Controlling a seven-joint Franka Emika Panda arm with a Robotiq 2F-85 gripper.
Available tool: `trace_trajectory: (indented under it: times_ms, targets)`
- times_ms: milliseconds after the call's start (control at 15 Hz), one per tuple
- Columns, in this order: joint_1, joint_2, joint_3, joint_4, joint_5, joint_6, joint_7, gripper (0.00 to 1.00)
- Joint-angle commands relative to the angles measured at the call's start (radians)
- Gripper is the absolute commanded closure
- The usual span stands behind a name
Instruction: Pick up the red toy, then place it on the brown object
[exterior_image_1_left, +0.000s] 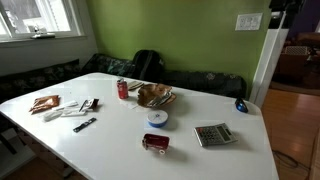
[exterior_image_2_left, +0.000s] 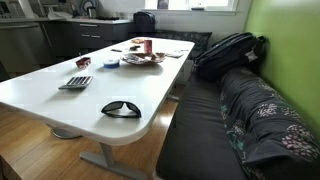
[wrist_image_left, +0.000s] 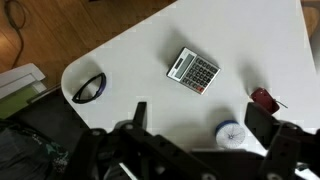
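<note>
The red toy (exterior_image_1_left: 155, 142) lies on the white table (exterior_image_1_left: 110, 140) near its front edge; it also shows in the other exterior view (exterior_image_2_left: 83, 62) and at the right edge of the wrist view (wrist_image_left: 264, 99). The brown object (exterior_image_1_left: 155, 96) sits farther back beside a red can, and shows in an exterior view (exterior_image_2_left: 142, 58); it is out of the wrist view. My gripper (wrist_image_left: 200, 125) is open and empty, high above the table. Its fingers frame the white-and-blue disc (wrist_image_left: 231, 133), and the toy is just beyond the right finger.
A calculator (wrist_image_left: 193, 70) and black sunglasses (wrist_image_left: 89, 87) lie near the table's rounded end. A red can (exterior_image_1_left: 123, 89), a flat packet (exterior_image_1_left: 44, 103) and small items sit at the other end. A bench with a backpack (exterior_image_2_left: 230, 50) runs along the table.
</note>
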Motion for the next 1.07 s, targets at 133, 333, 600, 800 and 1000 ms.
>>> trace_trajectory:
  times_ms: [133, 333, 600, 800, 1000]
  targets:
    - [-0.031, 0.043, -0.014, 0.017, -0.008, 0.081, 0.008, 0.0]
    - [-0.055, 0.171, -0.024, 0.061, -0.045, 0.208, -0.023, 0.0]
    - [-0.056, 0.401, -0.023, 0.165, -0.085, 0.299, -0.057, 0.0]
    - [-0.044, 0.564, -0.007, 0.27, -0.142, 0.244, -0.048, 0.0]
    - [-0.028, 0.558, -0.018, 0.248, -0.149, 0.249, -0.041, 0.0]
